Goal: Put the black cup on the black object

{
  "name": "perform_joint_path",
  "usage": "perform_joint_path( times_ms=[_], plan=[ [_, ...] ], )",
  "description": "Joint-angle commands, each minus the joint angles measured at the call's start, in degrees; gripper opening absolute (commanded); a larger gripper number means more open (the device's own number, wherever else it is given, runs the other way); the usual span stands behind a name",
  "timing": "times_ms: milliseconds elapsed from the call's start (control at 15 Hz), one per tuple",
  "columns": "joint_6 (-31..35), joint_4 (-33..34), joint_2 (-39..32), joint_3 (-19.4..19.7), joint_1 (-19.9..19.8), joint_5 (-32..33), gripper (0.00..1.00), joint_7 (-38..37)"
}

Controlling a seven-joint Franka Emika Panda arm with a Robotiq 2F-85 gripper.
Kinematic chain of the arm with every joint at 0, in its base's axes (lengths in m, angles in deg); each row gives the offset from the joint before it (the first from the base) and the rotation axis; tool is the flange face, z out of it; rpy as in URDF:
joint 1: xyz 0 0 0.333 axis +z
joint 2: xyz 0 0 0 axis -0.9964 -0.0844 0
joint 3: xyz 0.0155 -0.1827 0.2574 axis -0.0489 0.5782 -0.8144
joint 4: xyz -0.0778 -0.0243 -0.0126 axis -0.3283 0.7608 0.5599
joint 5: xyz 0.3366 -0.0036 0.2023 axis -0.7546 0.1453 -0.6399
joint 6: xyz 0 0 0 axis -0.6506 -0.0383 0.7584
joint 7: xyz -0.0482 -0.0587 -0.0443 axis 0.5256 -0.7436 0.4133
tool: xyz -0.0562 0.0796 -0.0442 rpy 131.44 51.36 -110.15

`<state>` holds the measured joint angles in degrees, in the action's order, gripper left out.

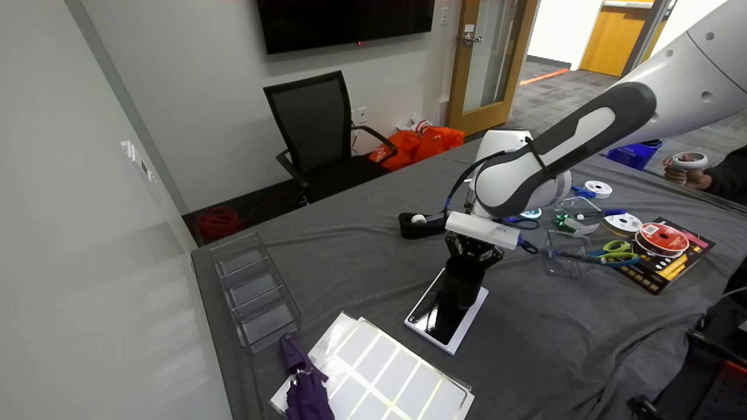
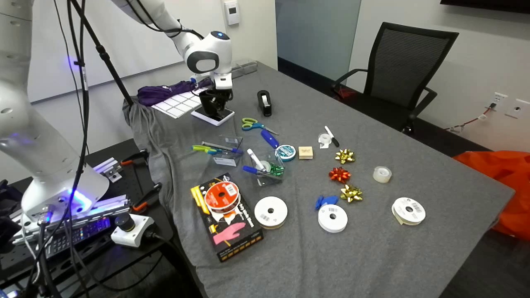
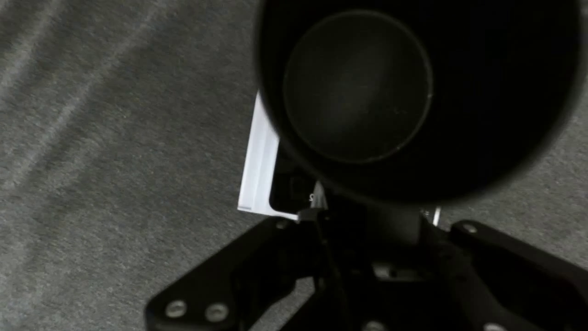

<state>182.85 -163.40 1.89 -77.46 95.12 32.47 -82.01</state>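
Note:
The black cup (image 1: 463,283) is upright over the black slab (image 1: 430,319), which has a glossy black face and a white border. The cup also shows in an exterior view (image 2: 209,102), above the slab's white edge (image 2: 213,121). Whether its base touches the slab cannot be told. In the wrist view I look down into the cup (image 3: 358,87), which covers much of the slab (image 3: 259,165). My gripper (image 3: 371,214) is at the cup's side, its fingers partly closed around what looks like the handle. The contact is too dark to see clearly.
A black tape dispenser (image 2: 264,103) and scissors (image 2: 253,125) lie near the slab. White label sheets (image 1: 391,373), a purple umbrella (image 1: 306,385) and a clear divided tray (image 1: 255,291) lie on another side. Clear bins (image 2: 225,151), ribbon spools and a box (image 2: 244,231) stand further off.

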Motion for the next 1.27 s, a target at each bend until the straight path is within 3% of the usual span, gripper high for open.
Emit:
perform_joint_path(
  times_ms=[0,467,800,1200],
  plan=[
    [-0.4,1.3,-0.3,-0.2,0.0,-0.6,0.5,-1.4],
    [-2.6,0.2,2.8,-0.2,-0.5,0.2,0.98,-0.4],
    [-12.4,-1.9,8.4,2.7,0.8,8.5,1.0,-1.6],
    [-9.9,-9.5,18.7,2.8,-0.5,14.9,1.0,2.8]
  ],
)
